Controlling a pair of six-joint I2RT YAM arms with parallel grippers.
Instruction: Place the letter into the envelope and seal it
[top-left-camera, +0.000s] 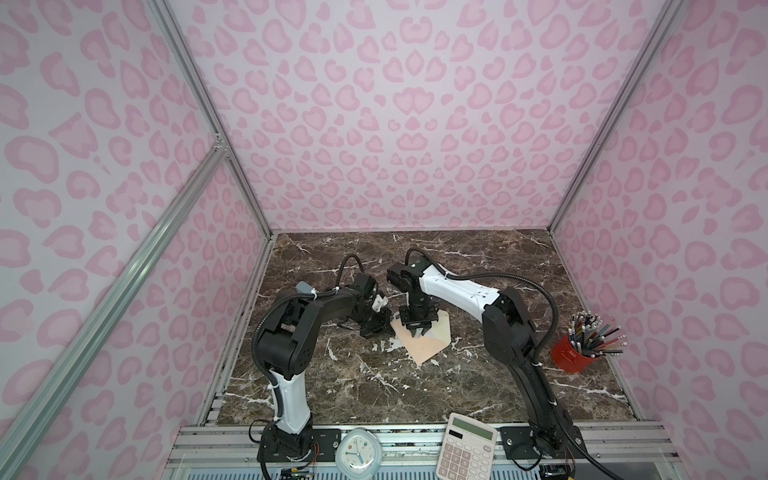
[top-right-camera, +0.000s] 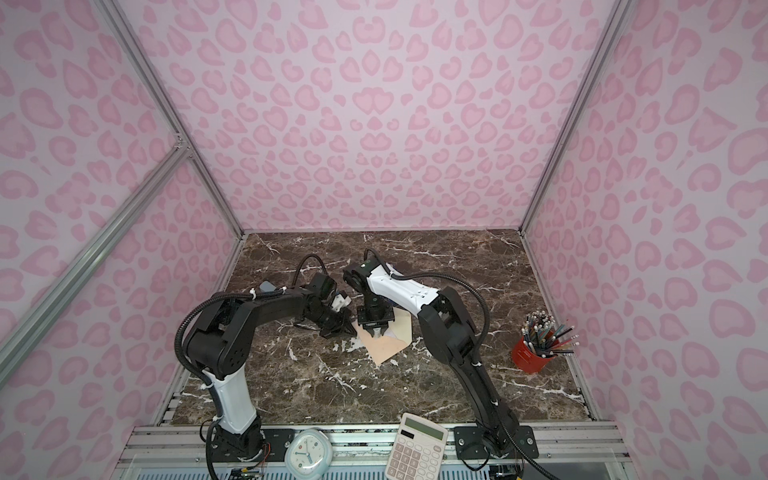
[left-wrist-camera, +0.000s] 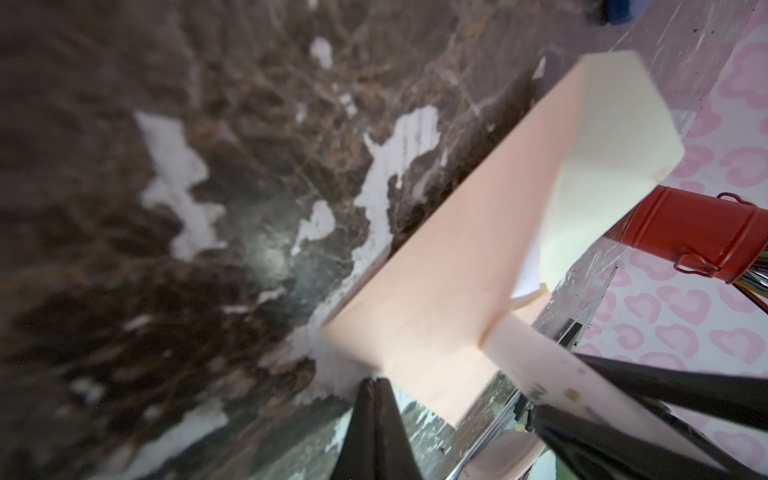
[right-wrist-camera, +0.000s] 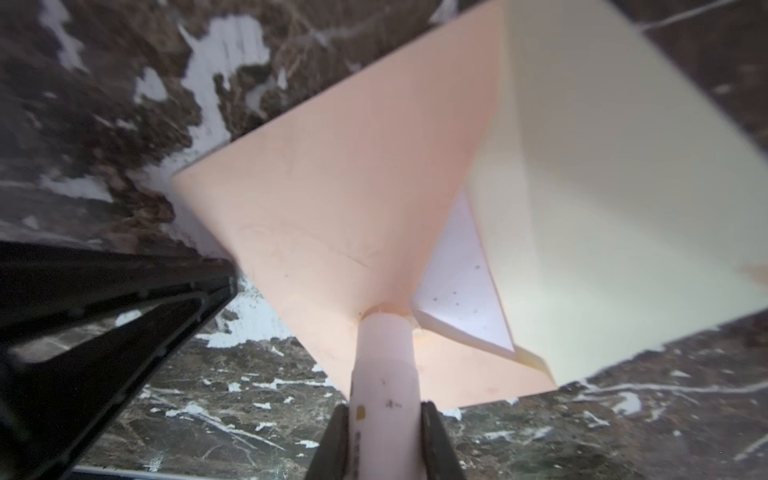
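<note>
The peach envelope (top-left-camera: 428, 345) (top-right-camera: 384, 349) lies on the marble table with its flap open, the cream inside of the flap (right-wrist-camera: 602, 187) (left-wrist-camera: 615, 137) facing up. A pale sliver of the letter (right-wrist-camera: 461, 291) (left-wrist-camera: 528, 278) shows in the envelope's mouth; the rest is hidden inside. My right gripper (right-wrist-camera: 384, 409) (top-left-camera: 419, 331) is shut on a pale pink stick (right-wrist-camera: 386, 361) (left-wrist-camera: 536, 365) whose tip touches the envelope at the edge of the mouth. My left gripper (left-wrist-camera: 376, 382) (top-left-camera: 390, 330) is shut and holds nothing, its tips at the envelope's left edge.
A red cup of pencils (top-left-camera: 575, 353) (top-right-camera: 532, 353) (left-wrist-camera: 698, 232) stands at the table's right side. A calculator (top-left-camera: 465, 451) and a small clock (top-left-camera: 356, 453) lie on the front rail. The left arm's gripper sits close beside the envelope.
</note>
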